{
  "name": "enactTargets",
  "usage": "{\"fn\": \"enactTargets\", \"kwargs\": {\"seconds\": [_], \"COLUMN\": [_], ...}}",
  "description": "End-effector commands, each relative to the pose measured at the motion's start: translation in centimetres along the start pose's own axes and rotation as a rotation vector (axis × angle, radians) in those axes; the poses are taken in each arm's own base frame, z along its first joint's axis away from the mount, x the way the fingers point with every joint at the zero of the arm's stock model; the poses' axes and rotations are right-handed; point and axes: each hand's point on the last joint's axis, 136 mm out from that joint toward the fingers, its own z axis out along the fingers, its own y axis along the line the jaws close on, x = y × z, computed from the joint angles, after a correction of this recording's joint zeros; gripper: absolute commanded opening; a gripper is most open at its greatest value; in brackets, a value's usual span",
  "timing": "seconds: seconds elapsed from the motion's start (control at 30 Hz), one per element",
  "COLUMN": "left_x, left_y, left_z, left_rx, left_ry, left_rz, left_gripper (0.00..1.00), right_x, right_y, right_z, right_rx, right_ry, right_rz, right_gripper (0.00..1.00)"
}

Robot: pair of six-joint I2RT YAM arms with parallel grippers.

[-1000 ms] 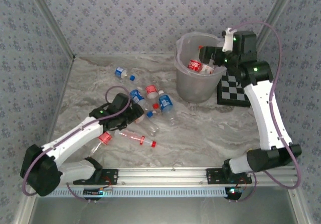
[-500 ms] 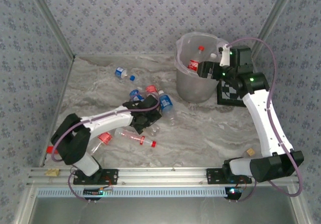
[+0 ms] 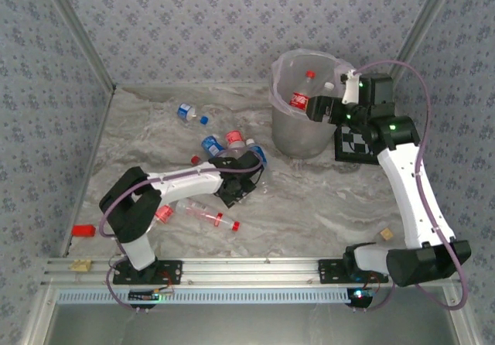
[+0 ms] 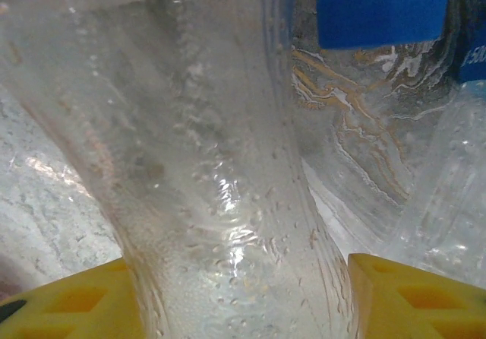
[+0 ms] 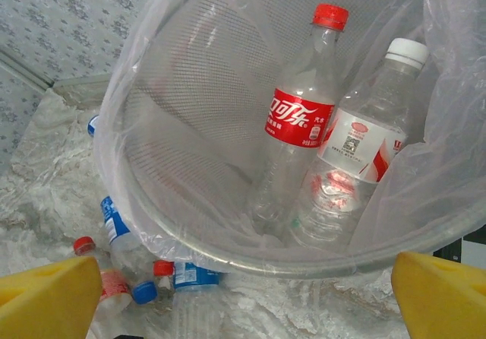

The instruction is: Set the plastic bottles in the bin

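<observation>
Left arm (image 3: 182,181): unfolded from its tucked pose and stretched across the desk (image 3: 325,206), carrying the left end effector (image 3: 236,189) right into the loose bottles, its fingers now against either side of a clear bottle (image 4: 220,202). Right end effector (image 3: 319,109): drawn back from over the bin (image 3: 298,140) toward its right rim, fingers spread and empty. Red-capped bottle (image 5: 300,118): still upright in the bin.

Bright even light, soft shadows, glare on the blurred close-up bottle (image 4: 220,202)
</observation>
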Motion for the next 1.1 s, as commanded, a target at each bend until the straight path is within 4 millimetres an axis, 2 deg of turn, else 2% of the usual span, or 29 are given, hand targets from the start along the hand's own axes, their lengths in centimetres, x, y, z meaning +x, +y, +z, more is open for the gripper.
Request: {"fn": "enactTargets", "kwargs": {"seconds": [0.0, 0.1, 0.23, 0.33, 0.43, 0.5, 0.67, 0.77, 0.87, 0.97, 1.0, 1.07], "left_x": [-0.5, -2.0, -4.2, -4.9, -4.8, -4.2, -1.1, 0.1, 0.5, 0.9, 1.0, 1.0], "left_y": [0.0, -1.0, -2.8, -5.3, -7.4, -8.4, -9.6, -9.6, -9.3, -9.4, -9.4, -9.4], "left_z": [-1.7, -4.3, -7.9, -10.8, -14.2, -15.4, -17.9, -19.3, -19.7, -20.2, -20.1, -20.0], "left_rx": [-0.045, -0.003, 0.157, 0.331, 0.452, 0.507, 0.693, 0.781, 0.8, 0.827, 0.829, 0.824], "left_ry": [-0.048, -0.154, -0.318, -0.388, -0.452, -0.449, -0.393, -0.387, -0.388, -0.383, -0.38, -0.377], "left_rz": [0.027, 0.072, 0.143, 0.294, 0.51, 0.663, 0.983, 1.069, 1.104, 1.126, 1.129, 1.135], "left_gripper": [0.56, 0.51, 0.42, 0.14, 0.0, 0.0, 0.0, 0.0, 0.0, 0.0, 0.0, 0.0], "right_x": [-1.1, -2.0, -2.7, -3.1, -2.9, -2.6, -0.9, -0.3, 0.2, 0.5, 0.6, 0.7], "right_y": [1.4, 3.3, 7.1, 10.0, 12.9, 14.1, 16.3, 17.0, 17.3, 18.0, 18.1, 18.2], "right_z": [-1.9, -2.8, -4.3, -5.3, -4.8, -3.8, -0.7, 1.4, 3.3, 4.5, 4.8, 5.3], "right_rx": [-0.058, -0.141, -0.244, -0.331, -0.452, -0.478, -0.389, -0.402, -0.398, -0.433, -0.44, -0.448], "right_ry": [-0.037, -0.064, -0.079, -0.092, -0.047, -0.005, 0.063, 0.11, 0.144, 0.162, 0.167, 0.177], "right_rz": [0.009, 0.016, -0.008, -0.033, -0.04, -0.038, -0.118, -0.094, -0.065, -0.047, -0.046, -0.044], "right_gripper": [1.0, 0.99, 0.97, 0.96, 0.95, 0.93, 0.9, 0.91, 0.95, 0.95, 0.94, 0.84]}}
